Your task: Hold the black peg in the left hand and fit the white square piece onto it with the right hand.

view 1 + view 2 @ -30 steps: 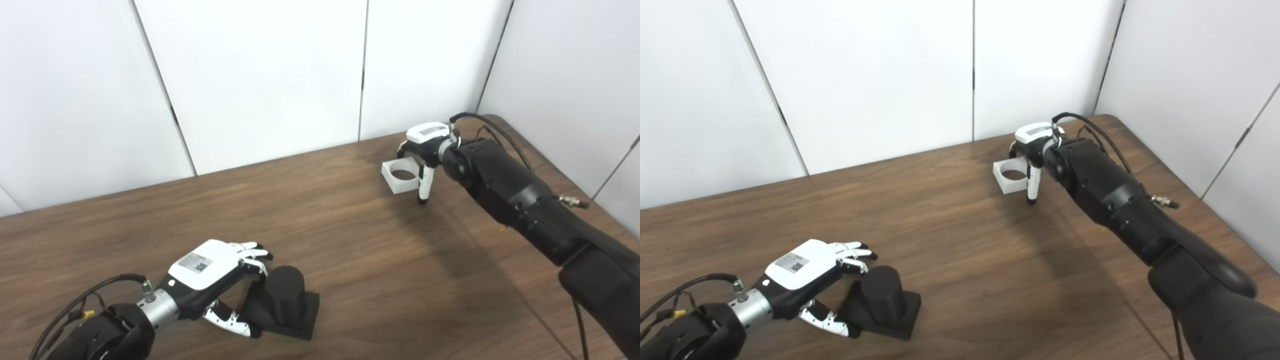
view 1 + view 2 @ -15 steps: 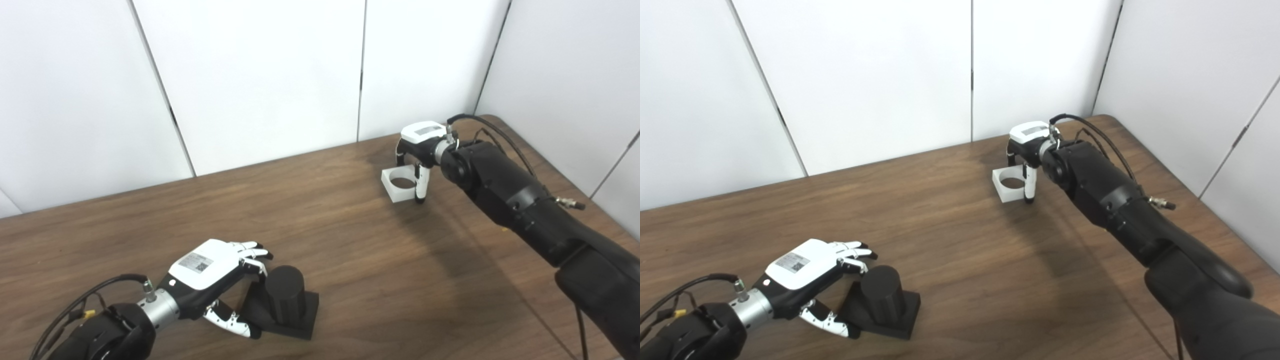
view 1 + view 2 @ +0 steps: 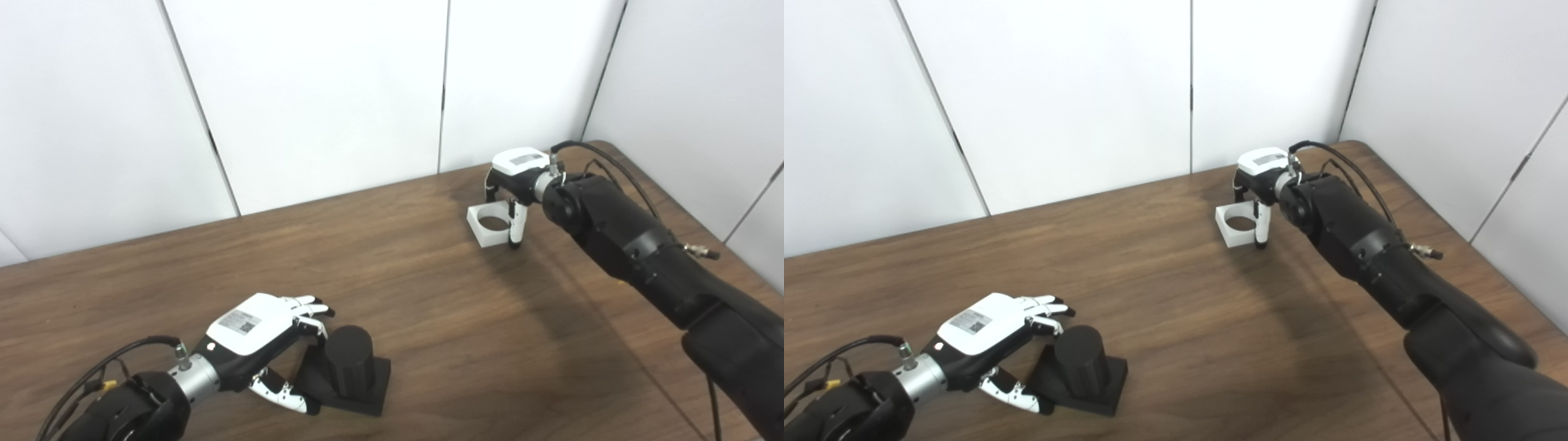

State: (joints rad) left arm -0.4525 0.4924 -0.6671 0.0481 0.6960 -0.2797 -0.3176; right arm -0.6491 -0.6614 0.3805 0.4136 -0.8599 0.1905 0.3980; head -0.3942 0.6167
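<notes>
Dark brown wood grain runs across the table, and nearest the cameras, at its front left, stands the black peg: an upright cylinder on a flat square base of the same black. The left hand is at the peg's left side, palm turned down, its white back with a small label facing up. Its fingers reach toward the top of the cylinder and the thumb lies low along the near left edge of the base. The fingers are spread and partly curled around the peg's left side; whether any of them touch it cannot be told, and the hand does not look clamped on it.

Well apart from this, toward the far right of the table, lies the white square piece, flat on the wood with its round hole facing up. The right hand is above it and points downward, the black forearm coming in from the lower right. One finger stands down against the piece's right side and others come down behind its far edge, so the hand straddles the piece; a firm grasp cannot be confirmed.

Behind the table rise plain white wall panels.
</notes>
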